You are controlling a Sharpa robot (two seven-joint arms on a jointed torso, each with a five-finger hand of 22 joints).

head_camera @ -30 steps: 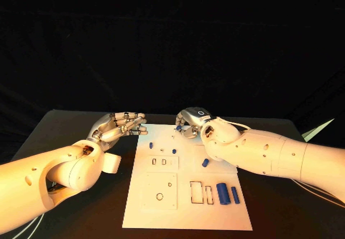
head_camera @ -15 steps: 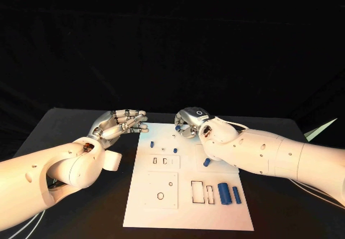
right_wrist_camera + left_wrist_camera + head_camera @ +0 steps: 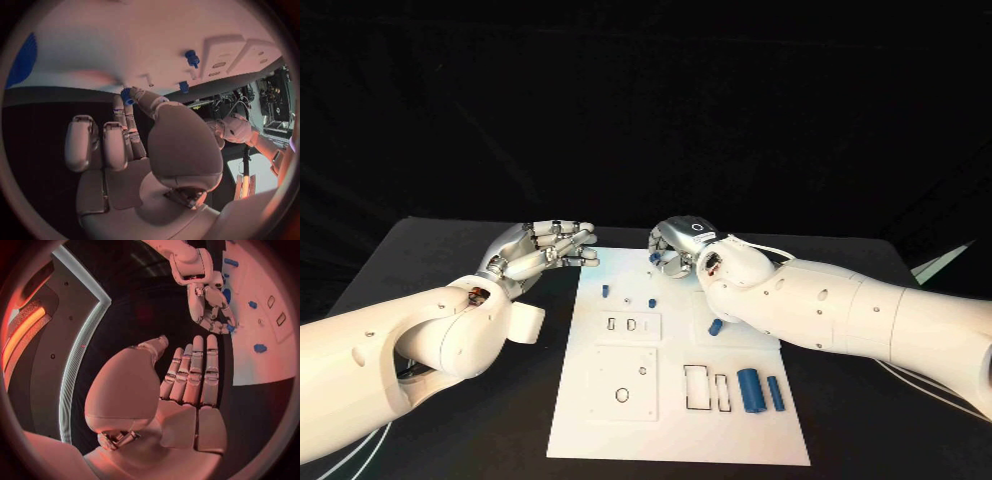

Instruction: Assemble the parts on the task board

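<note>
The white task board (image 3: 672, 410) lies lengthwise in the middle of the black table. My right hand (image 3: 684, 244) hovers over its far edge and pinches a small blue part (image 3: 127, 95) between the thumb and a fingertip; the same blue part (image 3: 230, 328) shows at that hand's fingertips from the left wrist. My left hand (image 3: 540, 251) hangs just off the board's far left corner, its fingers (image 3: 195, 370) stretched side by side and the thumb apart, holding nothing. Two small blue pegs (image 3: 604, 291) (image 3: 651, 301) stand on the board's far part.
Another short blue part (image 3: 715, 326) lies at mid-board by my right forearm. Two blue cylinders (image 3: 749, 388) (image 3: 773, 392) lie side by side near the board's right edge, next to narrow rectangular slots (image 3: 695, 386). A square plate with an oval hole (image 3: 622, 393) sits nearer left.
Both hands stay almost where they were. My right hand keeps its pinch on the small blue part at the board's far edge.
</note>
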